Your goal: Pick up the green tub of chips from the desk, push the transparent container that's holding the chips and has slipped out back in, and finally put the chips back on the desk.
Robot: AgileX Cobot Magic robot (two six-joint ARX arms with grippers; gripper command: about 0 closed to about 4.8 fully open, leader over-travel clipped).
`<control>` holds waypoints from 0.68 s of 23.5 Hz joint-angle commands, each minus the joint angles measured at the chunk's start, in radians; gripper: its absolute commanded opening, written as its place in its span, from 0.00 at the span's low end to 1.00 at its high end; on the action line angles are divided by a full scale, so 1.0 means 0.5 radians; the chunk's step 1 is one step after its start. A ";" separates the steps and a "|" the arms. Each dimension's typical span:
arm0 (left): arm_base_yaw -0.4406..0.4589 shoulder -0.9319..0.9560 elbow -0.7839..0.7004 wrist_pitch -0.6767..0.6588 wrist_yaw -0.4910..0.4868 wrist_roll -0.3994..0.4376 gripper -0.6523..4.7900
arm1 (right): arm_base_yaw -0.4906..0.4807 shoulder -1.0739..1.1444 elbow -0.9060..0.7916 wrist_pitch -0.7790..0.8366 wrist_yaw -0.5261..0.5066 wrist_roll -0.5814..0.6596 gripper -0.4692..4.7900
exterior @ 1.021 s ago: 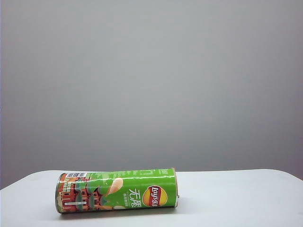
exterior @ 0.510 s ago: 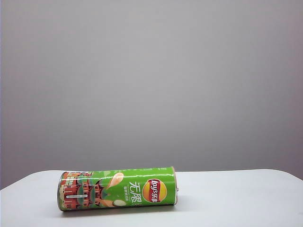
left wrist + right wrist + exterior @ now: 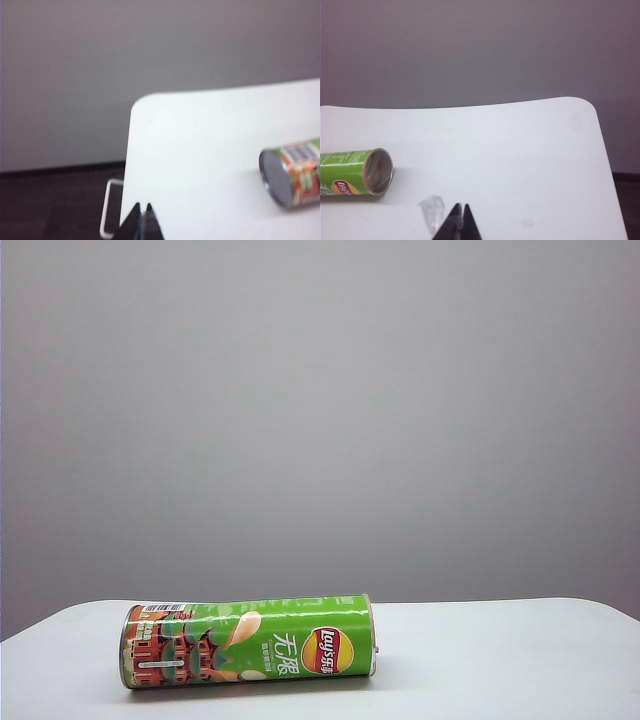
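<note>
A green tub of chips (image 3: 248, 641) lies on its side near the front left of the white tabletop (image 3: 500, 660), its long axis running across the exterior view against a plain grey wall. The label shows the red-and-yellow Lay's logo (image 3: 329, 651), large white Chinese characters beside it, a pale chip picture and red-brown building artwork toward the left end, where a barcode sits on the upper edge; smaller print on the tube is too fine to read.

In the right wrist view the tub's open end (image 3: 378, 171) faces the camera, and its brownish interior shows no tray standing out past the rim; the Lay's logo is partly visible on its side. A small crumpled piece of clear plastic (image 3: 432, 211) lies on the tabletop just in front of the right pincer (image 3: 460, 219), whose two dark tips are pressed together and hold nothing, apart from the tub.

In the left wrist view the left pincer (image 3: 142, 220) shows by the tabletop's left edge, its tips likewise drawn together and empty, well apart from the tub, whose grey closed base (image 3: 276, 177) and barcode end show at the right side. A white frame (image 3: 107, 207) stands on the dark floor below.
</note>
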 commanded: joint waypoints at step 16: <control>-0.003 -0.002 0.006 -0.086 0.214 -0.173 0.17 | 0.005 0.000 -0.013 0.031 -0.002 -0.005 0.09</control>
